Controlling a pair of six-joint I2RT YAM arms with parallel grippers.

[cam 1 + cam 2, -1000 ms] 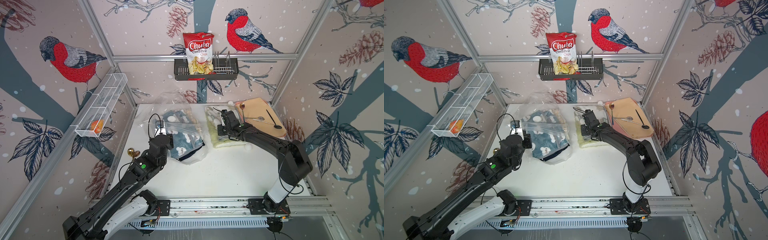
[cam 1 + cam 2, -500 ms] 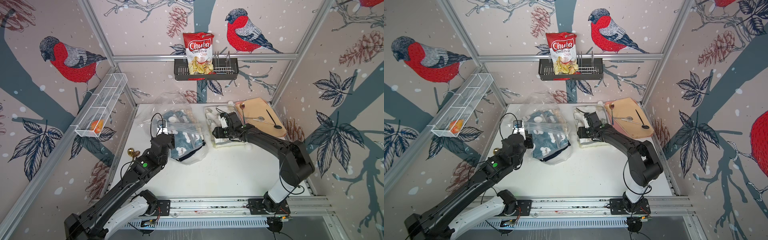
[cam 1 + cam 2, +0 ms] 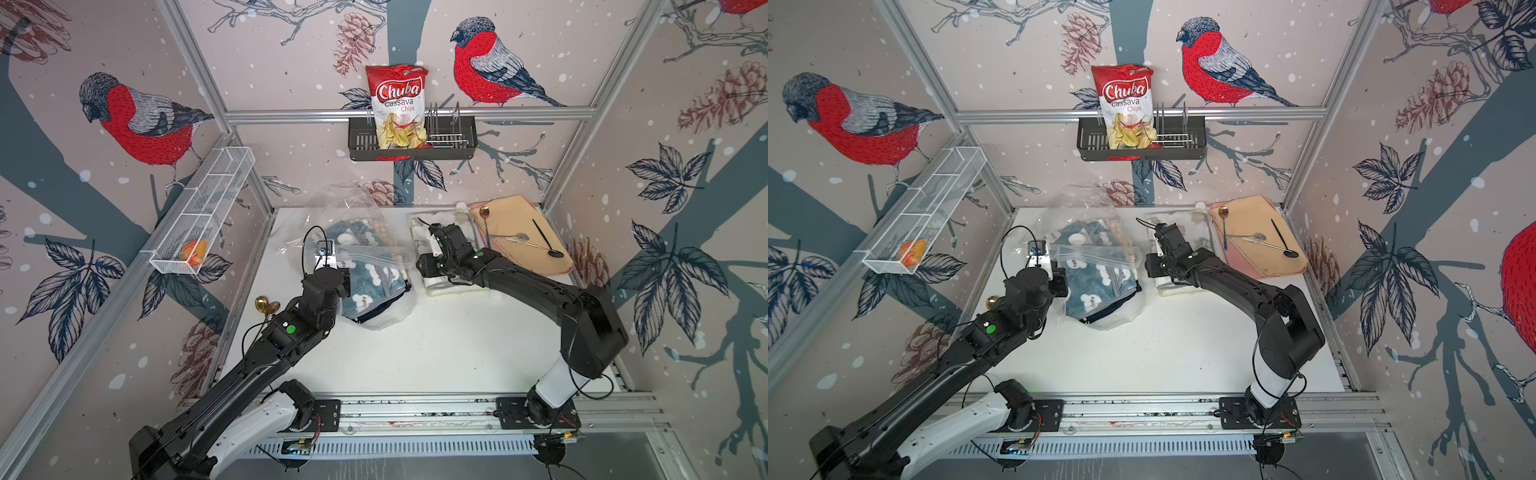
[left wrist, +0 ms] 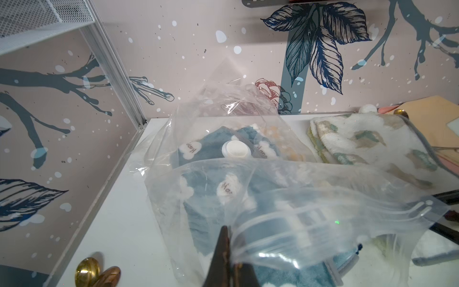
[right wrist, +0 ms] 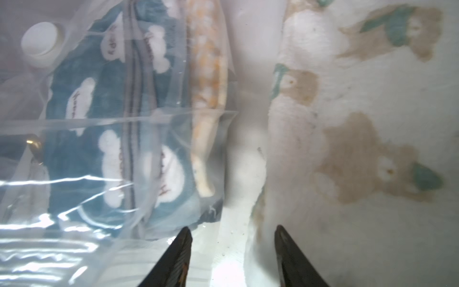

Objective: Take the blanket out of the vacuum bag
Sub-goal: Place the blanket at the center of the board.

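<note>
The vacuum bag (image 3: 353,208) (image 3: 1084,203) lies crumpled at the back left of the white table, its round white valve cap (image 4: 236,149) (image 5: 41,42) facing up. Inside it shows a blue blanket (image 3: 374,286) (image 3: 1100,286) (image 4: 208,211) (image 5: 82,119) with white clouds, with an orange-patterned cloth beside it. My left gripper (image 4: 229,228) (image 3: 332,278) is shut on the bag's ribbed zip edge. My right gripper (image 5: 233,229) (image 3: 424,266) hangs open and holds nothing, low over the strip of table between the bag and a white bear-print blanket (image 5: 372,99) (image 3: 436,284).
A tan board (image 3: 519,224) with spoons lies at the back right, touching the bear blanket. A black wall basket (image 3: 457,143) holds a chips bag. A white wire shelf (image 3: 203,208) hangs on the left wall. A brass object (image 3: 266,305) sits by the table's left edge.
My right gripper has opened and moved from over the middle of the bear blanket forward and left, toward the bag. The left gripper keeps its hold on the bag's edge.
</note>
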